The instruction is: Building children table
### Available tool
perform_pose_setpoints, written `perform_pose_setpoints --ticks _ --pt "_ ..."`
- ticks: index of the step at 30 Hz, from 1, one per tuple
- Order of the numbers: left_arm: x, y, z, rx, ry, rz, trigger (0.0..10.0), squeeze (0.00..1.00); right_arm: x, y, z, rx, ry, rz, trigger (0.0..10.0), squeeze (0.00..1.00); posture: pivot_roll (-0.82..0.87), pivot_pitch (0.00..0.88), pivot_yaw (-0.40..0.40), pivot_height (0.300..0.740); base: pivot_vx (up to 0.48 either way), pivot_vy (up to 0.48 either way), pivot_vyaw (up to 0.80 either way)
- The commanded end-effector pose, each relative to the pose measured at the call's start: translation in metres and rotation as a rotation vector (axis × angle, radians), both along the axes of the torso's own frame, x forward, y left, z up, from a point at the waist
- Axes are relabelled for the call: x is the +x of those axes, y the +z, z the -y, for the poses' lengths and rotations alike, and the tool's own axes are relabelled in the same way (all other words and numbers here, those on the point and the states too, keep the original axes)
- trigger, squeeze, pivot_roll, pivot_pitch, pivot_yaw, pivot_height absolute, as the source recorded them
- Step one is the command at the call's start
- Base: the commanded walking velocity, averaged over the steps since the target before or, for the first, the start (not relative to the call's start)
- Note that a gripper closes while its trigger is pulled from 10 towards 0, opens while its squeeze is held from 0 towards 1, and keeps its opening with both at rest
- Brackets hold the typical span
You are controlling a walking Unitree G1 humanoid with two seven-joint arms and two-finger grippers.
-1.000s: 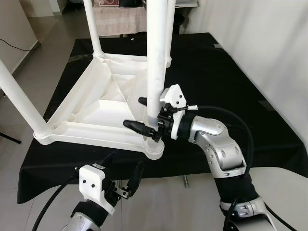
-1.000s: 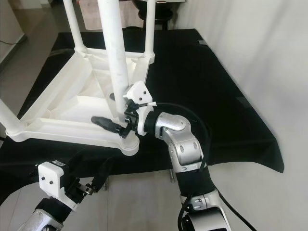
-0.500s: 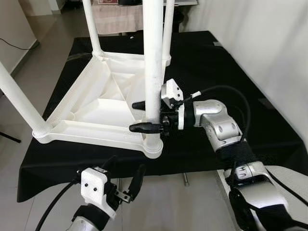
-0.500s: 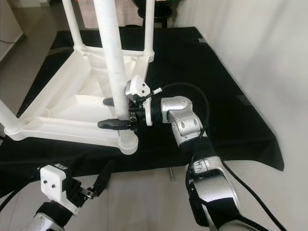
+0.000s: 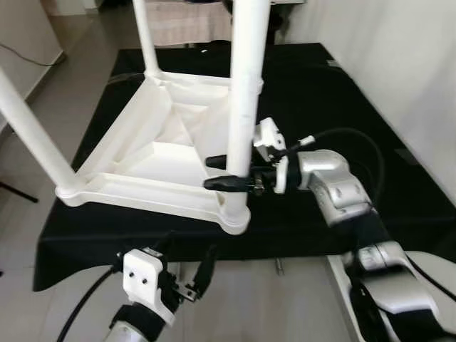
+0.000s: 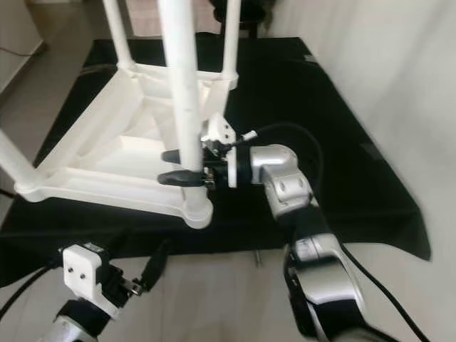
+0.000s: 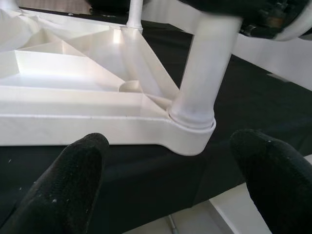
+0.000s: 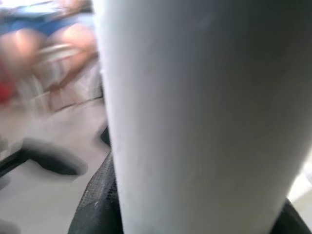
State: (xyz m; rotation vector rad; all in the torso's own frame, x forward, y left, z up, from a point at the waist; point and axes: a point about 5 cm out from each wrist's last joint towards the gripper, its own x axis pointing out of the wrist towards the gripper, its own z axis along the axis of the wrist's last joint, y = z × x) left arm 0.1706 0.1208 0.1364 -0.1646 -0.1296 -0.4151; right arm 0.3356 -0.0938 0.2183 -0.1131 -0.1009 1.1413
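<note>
Children's table [image 5: 153, 160]: we see it white and plastic, lying upside down on the counter, its ribbed underside facing up and its legs pointing upward.

Counter [image 5: 320, 92]: we see a black cloth covering it; the table sits toward its left and near side, and the table's near corner comes close to the counter's front edge.

Near leg [image 5: 242, 107]: we see it standing upright in the socket [image 7: 191, 127] at the table's near right corner, a white tube rising out of the top of the head views.

Other legs: we count one at the near left corner [image 5: 32, 132], another at the far left corner [image 5: 146, 35] and a third at the far right corner, all standing in their sockets.

Right tool [image 5: 226, 172]: we see it reaching in from the right, low on the near leg just above the socket, its two black fingers [image 5: 228, 183] closed around the leg, one on each side. In the right wrist view the leg [image 8: 195, 117] is blurred and very close.

Left tool [image 5: 191, 274]: we see it in front of the counter's front edge, below the table's near corner, its fingers [image 7: 63, 190] spread apart and holding nothing.

Writing: we can read no brand, label or lettering on the table, the cloth or the arms.
</note>
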Motion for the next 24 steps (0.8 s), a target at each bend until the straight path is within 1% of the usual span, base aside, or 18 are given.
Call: perform_pose_setpoints --ticks 1,2,3,4,5,6,9,12,14,15,16,18,19,20,21,22,23,24 --pt "0.000 0.001 -0.002 -0.002 0.009 0.007 10.0 0.00 -0.011 -0.044 0.014 -0.040 -0.577 -0.164 0.0 0.00 0.04 0.136 -0.067 0.740 0.000 0.000 0.00" --pt "0.000 0.001 -0.002 -0.002 0.010 0.008 10.0 0.00 -0.029 -0.060 0.017 -0.059 -0.710 -0.226 0.0 0.00 0.04 0.136 -0.067 0.740 0.000 0.000 0.00" --pt "0.000 0.001 -0.002 -0.002 0.010 0.008 10.0 0.00 -0.029 -0.060 0.017 -0.059 -0.710 -0.226 0.0 0.00 0.04 0.136 -0.067 0.740 0.000 0.000 0.00" --pt "0.002 0.001 -0.002 -0.002 0.008 0.009 10.0 0.00 -0.040 -0.066 0.018 -0.074 -0.752 -0.227 0.0 0.00 0.04 0.134 -0.056 0.740 0.000 0.000 0.00" --pt "0.003 0.001 -0.002 -0.002 0.006 0.009 10.0 0.00 -0.045 -0.070 0.017 -0.081 -0.745 -0.221 0.0 0.00 0.03 0.128 -0.056 0.740 0.000 0.000 0.00" --pt "0.005 0.000 -0.002 -0.002 0.002 0.008 10.0 0.00 -0.041 -0.070 0.017 -0.079 -0.750 -0.211 0.0 0.00 0.03 0.109 -0.055 0.740 0.000 0.000 0.00" --pt "0.005 -0.001 -0.002 -0.002 0.000 0.008 10.0 0.00 -0.038 -0.071 0.018 -0.077 -0.754 -0.207 0.0 0.00 0.03 0.109 -0.057 0.740 0.000 0.000 0.00" --pt "0.008 -0.002 -0.001 -0.003 -0.001 0.011 10.0 0.00 -0.028 -0.070 0.012 -0.079 -0.731 -0.195 0.0 0.00 0.04 0.097 -0.071 0.740 0.000 0.000 0.00" --pt "0.008 -0.002 -0.001 -0.002 0.002 0.013 10.0 0.00 -0.027 -0.070 0.010 -0.080 -0.725 -0.191 0.0 0.00 0.04 0.094 -0.072 0.740 0.000 0.000 0.00" --pt "0.008 -0.002 -0.002 0.000 0.009 0.016 10.0 0.00 -0.026 -0.069 0.009 -0.083 -0.715 -0.190 4.1 0.00 0.04 0.094 -0.072 0.740 0.000 0.000 0.00" --pt "0.008 -0.002 -0.002 0.000 0.016 0.018 10.0 0.00 -0.025 -0.068 0.007 -0.088 -0.728 -0.191 10.0 0.00 0.04 0.092 -0.072 0.740 0.000 0.000 0.00" --pt "0.009 -0.002 -0.002 0.000 0.020 0.019 10.0 0.00 -0.024 -0.066 0.005 -0.087 -0.718 -0.190 10.0 0.00 0.04 0.089 -0.074 0.740 0.000 0.000 0.00" --pt "0.009 -0.002 -0.002 0.000 0.023 0.020 10.0 0.00 -0.028 -0.060 -0.002 -0.077 -0.716 -0.197 10.0 0.23 0.04 0.090 -0.074 0.740 0.000 0.000 0.00" --pt "0.009 -0.002 -0.002 0.000 0.023 0.020 10.0 0.00 -0.029 -0.058 -0.004 -0.068 -0.700 -0.201 10.0 0.23 0.04 0.090 -0.074 0.740 0.000 0.000 0.00" --pt "0.010 -0.002 -0.002 0.000 0.022 0.020 10.0 0.00 -0.028 -0.053 -0.009 -0.046 -0.624 -0.196 10.0 1.00 0.04 0.090 -0.074 0.740 0.000 0.000 0.00" --pt "0.010 -0.002 -0.002 0.000 0.022 0.020 10.0 0.00 -0.028 -0.053 -0.009 -0.046 -0.624 -0.196 10.0 1.00 0.04 0.090 -0.074 0.740 0.000 0.000 0.00" --pt "0.010 -0.002 -0.002 -0.001 0.020 0.020 10.0 0.00 -0.024 -0.046 -0.013 -0.012 -0.542 -0.180 10.0 1.00 0.04 0.090 -0.072 0.740 0.000 0.000 0.00" --pt "0.010 -0.002 -0.002 -0.001 0.020 0.020 10.0 0.00 -0.024 -0.046 -0.013 -0.012 -0.542 -0.180 10.0 1.00 0.04 0.090 -0.072 0.740 0.000 0.000 0.00"
